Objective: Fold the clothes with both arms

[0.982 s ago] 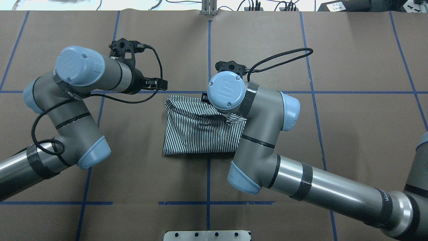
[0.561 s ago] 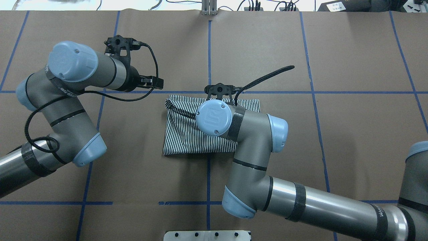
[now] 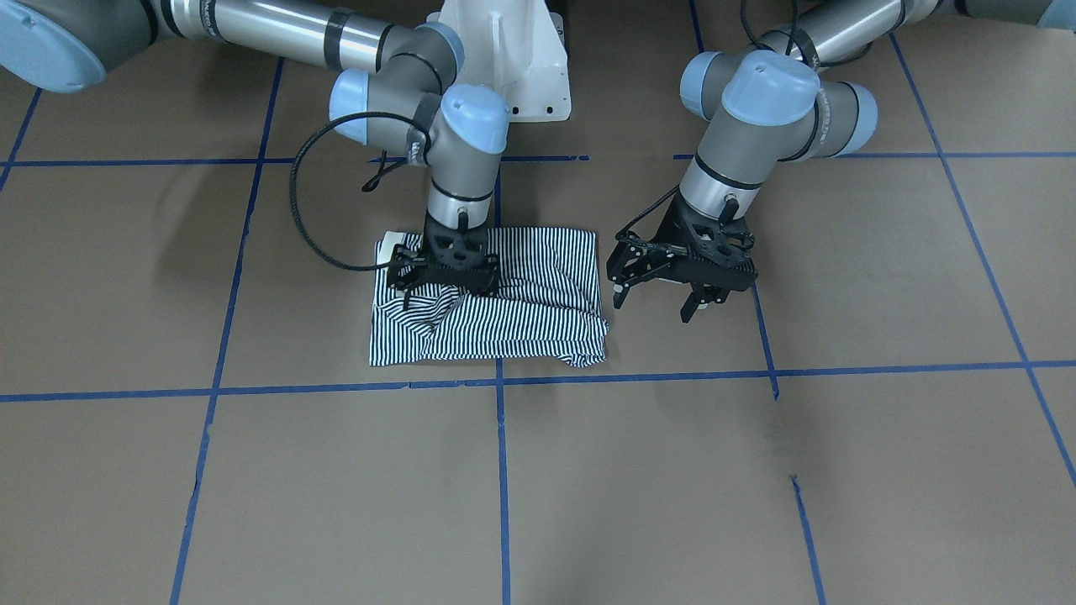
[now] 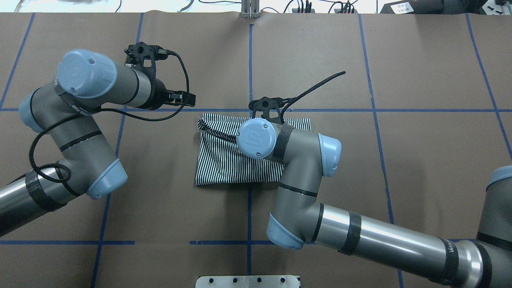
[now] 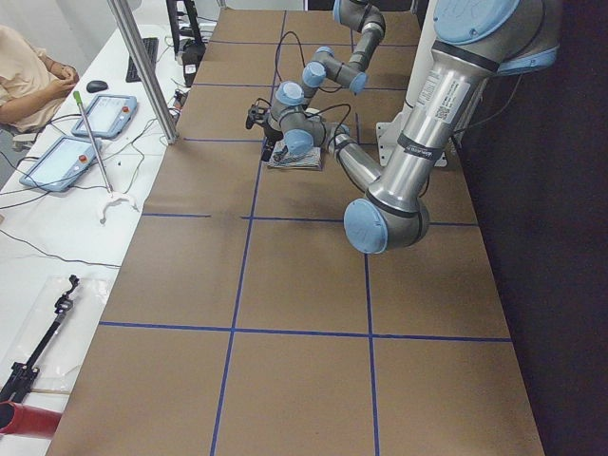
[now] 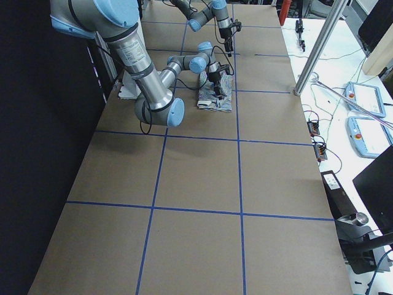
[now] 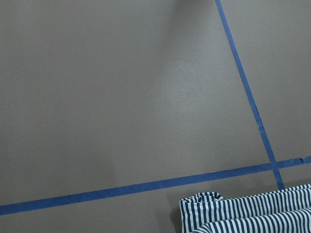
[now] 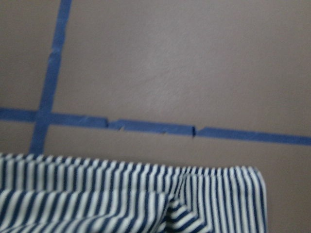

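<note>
In front of the white pedestal base (image 3: 538,76): the thin-striped navy-and-white polo shirt (image 3: 521,323), folded small

On my screens the shirt lies on the brown paper-covered table (image 3: 756,470), straight out from the base. It is a rumpled rectangle straddling one of the blue tape lines (image 3: 502,470) that runs away from the base.

The black two-finger right gripper (image 3: 441,290) points down at a tilt and sits on top of the shirt, with the cloth bunched into creases just under it. Its fingertips are parted wide and do not pinch any cloth. Its wrist camera shows striped fabric along the bottom of the picture, with bare table and tape beyond.

The black two-finger left gripper (image 3: 651,311) hangs just off the shirt's edge on the base's left-arm side, clear of the cloth and above the table. Its fingers (image 3: 618,294) are spread wide, and nothing is between them. Its wrist camera catches only one corner of the shirt, low in the picture.
</note>
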You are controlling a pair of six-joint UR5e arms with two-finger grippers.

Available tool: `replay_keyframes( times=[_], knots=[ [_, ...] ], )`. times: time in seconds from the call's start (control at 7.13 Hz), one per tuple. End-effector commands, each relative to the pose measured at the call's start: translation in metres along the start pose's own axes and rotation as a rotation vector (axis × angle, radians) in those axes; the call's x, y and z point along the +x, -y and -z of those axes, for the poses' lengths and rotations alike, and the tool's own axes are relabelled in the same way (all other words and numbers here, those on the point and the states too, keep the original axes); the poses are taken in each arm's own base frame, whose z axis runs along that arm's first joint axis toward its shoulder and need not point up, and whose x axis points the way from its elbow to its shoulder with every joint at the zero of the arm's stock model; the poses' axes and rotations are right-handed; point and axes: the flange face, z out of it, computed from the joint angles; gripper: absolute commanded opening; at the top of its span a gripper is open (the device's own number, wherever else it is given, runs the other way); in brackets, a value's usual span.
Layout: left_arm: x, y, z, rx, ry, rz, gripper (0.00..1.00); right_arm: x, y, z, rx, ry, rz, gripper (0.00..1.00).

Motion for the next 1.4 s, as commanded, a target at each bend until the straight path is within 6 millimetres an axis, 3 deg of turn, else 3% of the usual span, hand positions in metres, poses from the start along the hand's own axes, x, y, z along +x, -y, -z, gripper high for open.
replay_keyframes(
  times=[0.0, 0.14, 0.28, 0.56, 0.7, 0.84, 0.98, 1.26],
  knots=[
    [0.001, 0.000, 0.001, 0.000, -0.002, 0.001, 1.00, 0.056, 0.101, -0.045, 0.025, -0.111, 0.004, 1.00],
    [0.001, 0.000, 0.001, 0.001, -0.003, 0.000, 1.00, 0.094, 0.144, -0.065, 0.030, -0.120, 0.016, 1.00],
    [0.000, -0.001, 0.000, 0.000, -0.001, 0.001, 1.00, 0.126, 0.176, -0.063, -0.009, -0.082, 0.039, 1.00],
    [0.002, -0.003, -0.006, -0.010, 0.007, 0.028, 1.00, 0.112, 0.182, -0.030, -0.036, 0.057, 0.030, 1.00],
    [0.005, -0.008, -0.024, -0.032, 0.029, 0.081, 1.00, 0.107, 0.178, -0.012, -0.059, 0.116, 0.020, 1.00],
    [0.030, -0.011, -0.050, -0.026, 0.051, 0.118, 1.00, 0.107, 0.175, 0.001, -0.048, 0.140, 0.019, 1.00],
    [0.053, -0.027, -0.077, -0.005, 0.085, 0.125, 1.00, 0.109, 0.172, 0.001, -0.049, 0.143, 0.021, 1.00],
    [0.072, -0.051, -0.087, -0.017, 0.081, 0.131, 1.00, 0.110, 0.171, -0.001, -0.049, 0.143, 0.021, 1.00]
  ],
)
